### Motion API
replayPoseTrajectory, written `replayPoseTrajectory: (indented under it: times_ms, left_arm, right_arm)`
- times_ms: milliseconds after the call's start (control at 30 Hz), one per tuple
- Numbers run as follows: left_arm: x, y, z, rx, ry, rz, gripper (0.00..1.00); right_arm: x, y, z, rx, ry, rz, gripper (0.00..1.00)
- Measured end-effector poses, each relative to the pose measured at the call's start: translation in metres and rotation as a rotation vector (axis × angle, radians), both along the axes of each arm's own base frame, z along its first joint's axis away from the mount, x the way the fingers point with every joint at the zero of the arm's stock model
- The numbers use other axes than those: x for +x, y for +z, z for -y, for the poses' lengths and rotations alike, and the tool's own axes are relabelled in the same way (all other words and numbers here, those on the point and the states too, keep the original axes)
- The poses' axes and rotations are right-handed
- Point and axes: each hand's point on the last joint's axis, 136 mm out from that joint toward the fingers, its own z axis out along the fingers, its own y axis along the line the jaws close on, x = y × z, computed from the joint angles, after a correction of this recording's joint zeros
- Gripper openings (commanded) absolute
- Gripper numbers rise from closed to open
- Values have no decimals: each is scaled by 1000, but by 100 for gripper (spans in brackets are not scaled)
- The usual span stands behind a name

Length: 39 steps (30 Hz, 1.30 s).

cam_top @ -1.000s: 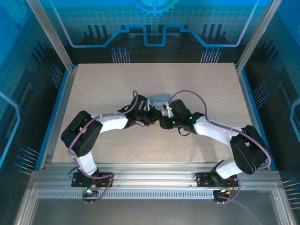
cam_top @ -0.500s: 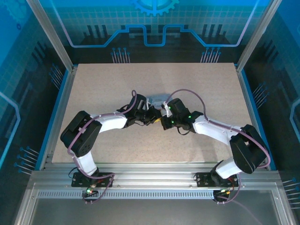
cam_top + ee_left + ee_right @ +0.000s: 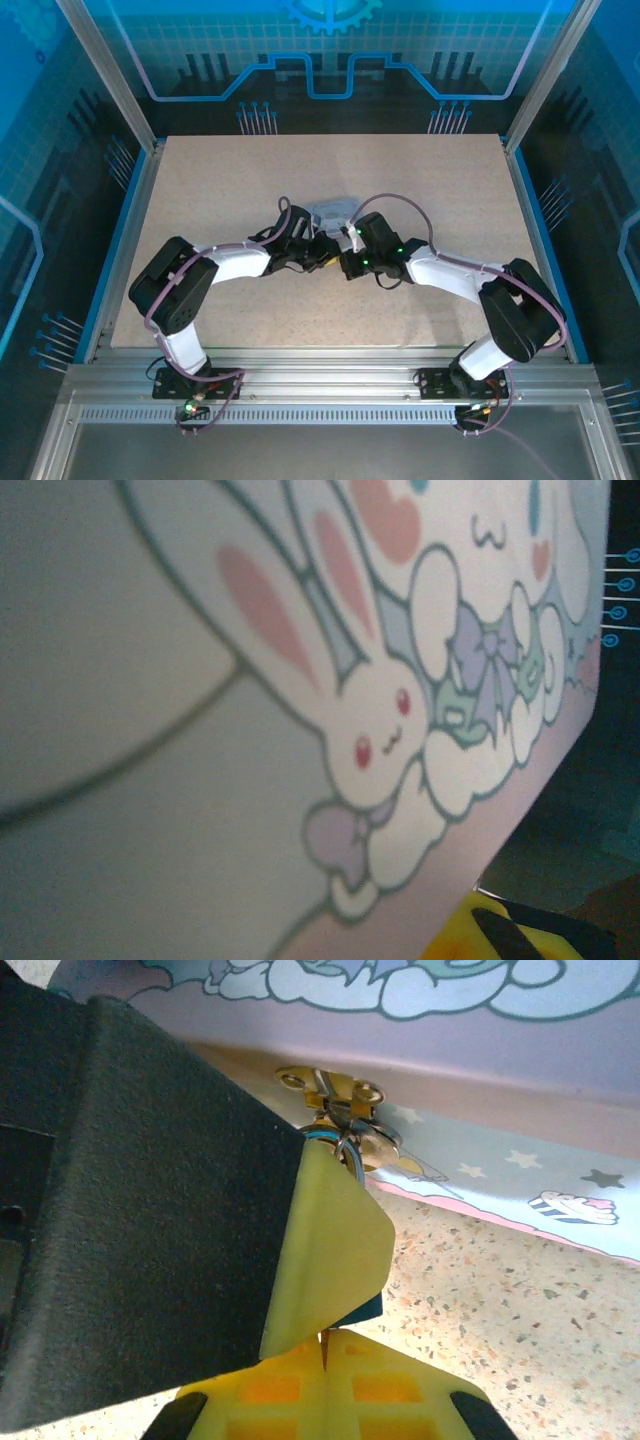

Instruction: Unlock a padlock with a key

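Speckled stone-look worktop (image 3: pixel 200 200) stretches wide, and both arms reach to its middle, meeting over one thing: the pale-blue tin box (image 3: pixel 335 212) with its cartoon rabbits.

The left gripper (image 3: pixel 314 242) is pressed right up against the tin's printed face, so close that its wrist camera sees mostly the print. Its jaws are drawn together. They pinch the padlock's body.

The right gripper (image 3: pixel 325 1340) comes in low at the tin's front, near the worktop. Its yellow pads (image 3: pixel 335 1250) are closed flat against each other. A dark teal bit peeps out behind them, part of the padlock's body.

Just past those pads, a brass hasp (image 3: pixel 330 1085) sits on the tin's pink band. The padlock's shackle runs through it, and its dark teal body is held out from the tin in the left gripper's fingers.

The key is too small to pick out. It may be pinched between the closed pads or already at the lock, but I cannot tell which.

By my reckoning the job is mid-way at best. Both arms have reached the lock and the padlock is held, yet it is still hooked through the hasp with no sign of an open shackle. Seating the key, turning it and freeing the shackle all appear left to do.
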Motion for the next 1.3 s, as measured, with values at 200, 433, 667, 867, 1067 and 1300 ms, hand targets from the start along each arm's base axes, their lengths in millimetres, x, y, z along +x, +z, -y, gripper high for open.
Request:
replayPoseTrajectory:
  times_ms: [200, 433, 667, 867, 1067, 1300]
  left_arm:
    - [-2, -7, -4, 17, 2, 9, 32]
    - [-4, -10, -5, 11, 4, 6, 43]
    - [-9, -8, -8, -9, 7, 22, 45]
    - [-11, -5, -22, -11, 38, 25, 47]
    - [-1, 7, -36, -12, 81, 62, 49]
    - [3, 6, -43, 19, 86, 87, 49]
  right_arm:
    - [0, -11, -4, 0, 11, -21, 0]
    - [1, -27, -2, -28, 4, -44, 0]
    - [1, -34, -1, -44, 3, -52, 1]
    - [3, -36, 4, -66, 4, -45, 2]
    - [4, -36, 8, -94, 22, -40, 14]
    - [10, -30, 10, -117, 31, -18, 23]
